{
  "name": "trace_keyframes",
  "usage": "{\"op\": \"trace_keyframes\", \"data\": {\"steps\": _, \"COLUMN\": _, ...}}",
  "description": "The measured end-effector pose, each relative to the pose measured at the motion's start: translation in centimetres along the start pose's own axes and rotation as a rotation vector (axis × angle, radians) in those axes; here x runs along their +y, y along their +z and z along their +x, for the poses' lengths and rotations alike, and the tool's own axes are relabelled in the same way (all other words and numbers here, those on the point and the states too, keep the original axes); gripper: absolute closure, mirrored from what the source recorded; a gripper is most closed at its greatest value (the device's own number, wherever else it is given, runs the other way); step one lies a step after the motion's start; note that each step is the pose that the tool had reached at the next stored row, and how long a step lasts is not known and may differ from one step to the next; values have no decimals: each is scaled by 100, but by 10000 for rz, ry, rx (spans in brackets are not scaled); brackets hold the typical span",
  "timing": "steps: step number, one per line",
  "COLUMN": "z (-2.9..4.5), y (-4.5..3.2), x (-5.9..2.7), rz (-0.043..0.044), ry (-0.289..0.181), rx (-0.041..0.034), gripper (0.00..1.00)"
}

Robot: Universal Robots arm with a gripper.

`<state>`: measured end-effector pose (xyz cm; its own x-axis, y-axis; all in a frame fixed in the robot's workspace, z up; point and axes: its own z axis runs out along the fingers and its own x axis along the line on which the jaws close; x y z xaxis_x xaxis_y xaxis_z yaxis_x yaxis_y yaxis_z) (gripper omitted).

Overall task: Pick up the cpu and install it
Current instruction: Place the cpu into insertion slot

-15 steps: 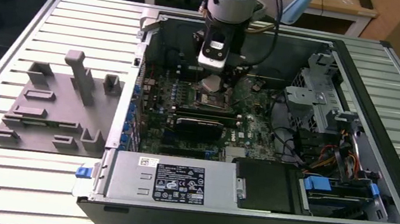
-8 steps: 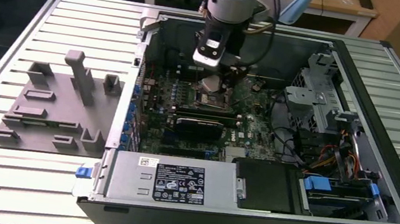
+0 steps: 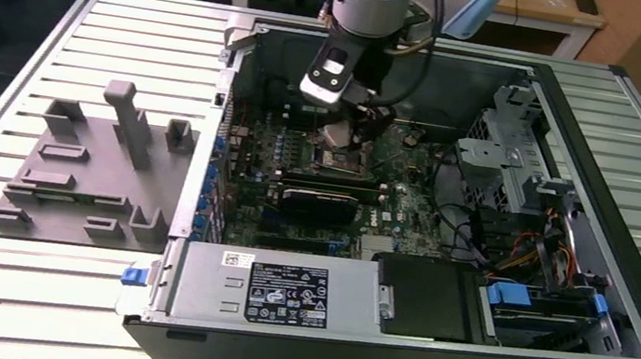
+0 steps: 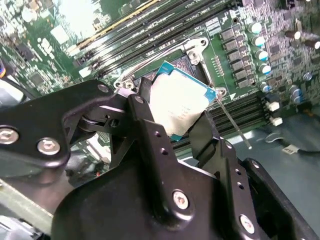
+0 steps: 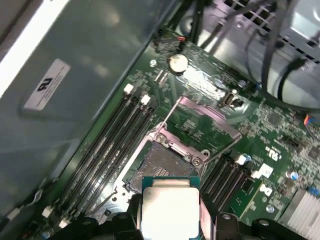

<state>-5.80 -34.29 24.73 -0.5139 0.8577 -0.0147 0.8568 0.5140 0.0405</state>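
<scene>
The cpu, a small square chip with a silver top and a thin blue-green rim, sits clamped between the black fingers of my gripper. In the first wrist view the cpu hangs a little above the open motherboard socket, whose metal load plate is flipped up. From the exterior view, my gripper reaches down into the open computer case, just over the socket. The chip is tilted, apart from the socket.
A grey tray with upright holders lies on the slatted table at the exterior view's left. Inside the case are memory slots, a black finned block, a power supply, a drive cage and loose cables.
</scene>
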Motion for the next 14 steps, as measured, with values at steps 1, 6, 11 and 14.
{"op": "trace_keyframes", "data": {"steps": 1, "z": 0, "y": 0, "x": 0, "rz": 3, "ry": 162, "rx": -6, "gripper": 46}}
{"op": "trace_keyframes", "data": {"steps": 6, "z": 0, "y": 3, "x": 0, "rz": 15, "ry": 977, "rx": -40, "gripper": 46}}
{"op": "trace_keyframes", "data": {"steps": 11, "z": 0, "y": 6, "x": 0, "rz": 26, "ry": 1725, "rx": -70, "gripper": 46}}
{"op": "trace_keyframes", "data": {"steps": 14, "z": 0, "y": 7, "x": 0, "rz": 30, "ry": 2038, "rx": -83, "gripper": 46}}
